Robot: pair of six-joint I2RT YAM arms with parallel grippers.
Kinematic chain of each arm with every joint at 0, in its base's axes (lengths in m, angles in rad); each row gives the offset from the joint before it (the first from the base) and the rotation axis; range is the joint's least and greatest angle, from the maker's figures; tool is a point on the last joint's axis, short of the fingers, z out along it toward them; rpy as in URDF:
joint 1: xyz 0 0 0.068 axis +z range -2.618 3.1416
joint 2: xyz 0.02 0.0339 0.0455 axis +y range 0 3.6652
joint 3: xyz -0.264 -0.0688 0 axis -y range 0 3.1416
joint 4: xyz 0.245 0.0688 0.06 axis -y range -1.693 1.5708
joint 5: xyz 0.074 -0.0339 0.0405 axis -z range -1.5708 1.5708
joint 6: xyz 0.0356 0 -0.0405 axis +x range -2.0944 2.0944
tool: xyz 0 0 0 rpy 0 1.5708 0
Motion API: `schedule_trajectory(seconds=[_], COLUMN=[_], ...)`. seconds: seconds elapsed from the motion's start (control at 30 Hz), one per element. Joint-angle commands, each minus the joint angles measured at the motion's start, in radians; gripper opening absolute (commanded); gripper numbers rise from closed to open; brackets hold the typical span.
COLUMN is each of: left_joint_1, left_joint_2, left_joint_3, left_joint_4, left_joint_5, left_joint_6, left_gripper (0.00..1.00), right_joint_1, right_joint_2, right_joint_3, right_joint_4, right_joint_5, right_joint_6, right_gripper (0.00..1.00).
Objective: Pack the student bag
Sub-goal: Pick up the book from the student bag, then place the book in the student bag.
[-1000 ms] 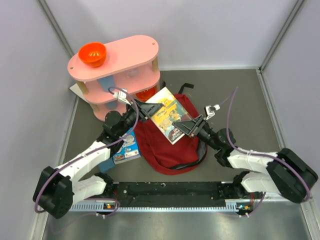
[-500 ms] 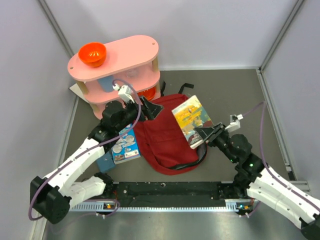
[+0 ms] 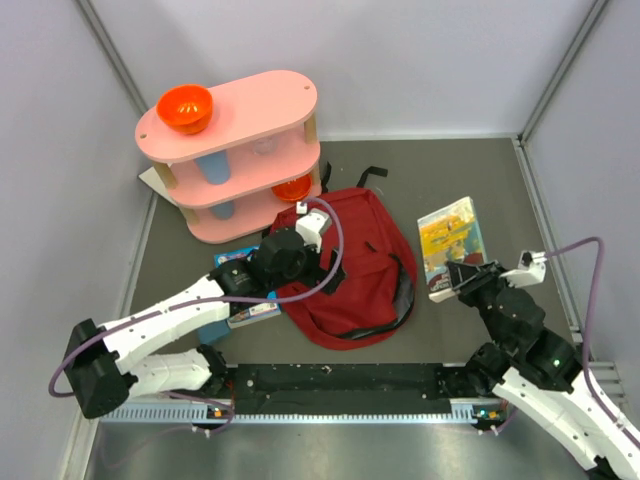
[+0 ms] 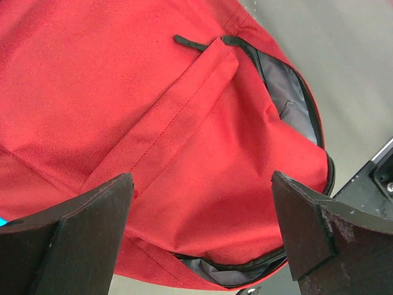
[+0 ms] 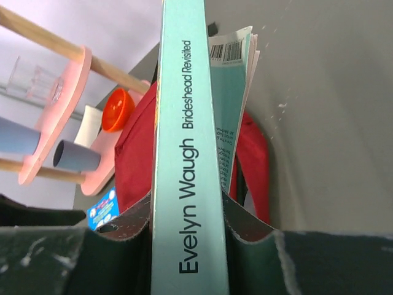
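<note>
At the middle of the table (image 3: 480, 180) the student bag (image 3: 355, 250) lies flat with its front up. Its long axis runs from the far side toward the arms, tilted a little to the right. Black straps stick out at the far end, by the pink shelf (image 3: 235, 140). The unzipped mouth curves round the near right end, where grey lining shows.

The left arm reaches in from the near left, bent at the elbow, its wrist over the left part of the bag. The left gripper (image 4: 202, 203) hangs above the red fabric with its fingers (image 4: 92, 221) spread wide and nothing between them. Its forearm crosses over a blue book (image 3: 245, 290) lying just left of the bag.

The right arm is folded back at the near right, apart from the bag. The right gripper (image 5: 187, 215) is clamped on a paperback (image 5: 184, 123), pinching it across its covers near one end. The spine faces the wrist camera and the book points away toward the far side, held off the table to the right of the bag.

An orange bowl (image 3: 185, 107) sits on top of the shelf.
</note>
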Motion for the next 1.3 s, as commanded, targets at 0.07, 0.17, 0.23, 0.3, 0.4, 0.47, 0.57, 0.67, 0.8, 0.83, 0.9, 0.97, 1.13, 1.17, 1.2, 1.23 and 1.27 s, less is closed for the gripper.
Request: schedule_trajectory(seconds=[0.07, 0.17, 0.23, 0.3, 0.4, 0.47, 0.57, 0.67, 0.8, 0.83, 0.9, 0.97, 1.13, 1.17, 1.2, 1.23, 1.27], left_joint_1=[-0.054, -0.202, -0.218, -0.217, -0.215, -0.217, -0.217, -0.215, -0.218, -0.218, -0.217, -0.217, -0.23, -0.238, -0.253, -0.262, -0.27], left_joint_2=[-0.021, -0.165, -0.265, -0.307, -0.296, -0.276, -0.23, -0.193, -0.122, -0.114, -0.107, -0.089, 0.079, 0.119, 0.136, 0.149, 0.17], left_joint_3=[0.066, 0.025, -0.029, -0.057, -0.031, -0.014, 0.011, 0.043, 0.075, 0.089, 0.077, 0.072, 0.193, 0.202, 0.207, 0.21, 0.209], left_joint_4=[-0.011, 0.043, 0.226, 0.243, 0.225, 0.216, 0.179, 0.133, 0.076, 0.056, 0.07, 0.076, -0.114, -0.128, -0.14, -0.151, -0.153], left_joint_5=[-0.127, -0.392, -0.462, -0.489, -0.514, -0.523, -0.52, -0.439, -0.325, -0.325, -0.311, -0.25, -0.175, -0.147, -0.127, -0.115, -0.057], left_joint_6=[0.1, 0.17, 0.218, 0.215, 0.214, 0.197, 0.165, 0.146, 0.166, 0.151, 0.154, 0.201, 0.244, 0.252, 0.266, 0.27, 0.276], left_gripper=[0.99, 0.99, 0.99, 0.99, 0.99, 0.99, 0.99, 0.99, 0.9, 0.89, 0.9, 0.95, 0.95, 0.95, 0.95, 0.95, 0.96], right_joint_1=[0.007, 0.009, 0.009, 0.007, 0.007, 0.007, 0.009, 0.007, 0.009, 0.007, 0.009, 0.007, 0.009, 0.007, 0.009, 0.009, 0.009], right_joint_2=[0.019, 0.056, 0.098, 0.143, 0.182, 0.202, 0.191, 0.159, 0.125, 0.125, 0.133, 0.131, 0.092, 0.081, 0.063, 0.055, 0.047], right_joint_3=[0.138, 0.17, 0.193, 0.204, 0.211, 0.208, 0.182, 0.161, 0.145, 0.148, 0.153, 0.144, 0.089, 0.086, 0.079, 0.079, 0.078], right_joint_4=[-0.033, -0.032, -0.03, 0.0, 0.049, 0.054, 0.1, 0.12, 0.114, 0.114, 0.114, 0.112, 0.112, 0.112, 0.108, 0.099, 0.068], right_joint_5=[0.133, 0.107, 0.087, 0.056, 0.004, 0.002, -0.001, 0.057, 0.106, 0.1, 0.061, 0.012, 0.004, 0.01, 0.014, 0.028, 0.033], right_joint_6=[-0.086, -0.118, -0.135, -0.176, -0.223, -0.185, -0.172, -0.108, -0.089, -0.095, -0.101, -0.091, -0.04, -0.032, -0.032, -0.026, -0.011], right_gripper=[0.0, 0.0, 0.0, 0.0, 0.0, 0.0, 0.0, 0.0, 0.0, 0.0, 0.0, 0.0, 0.0, 0.0, 0.0, 0.0, 0.0])
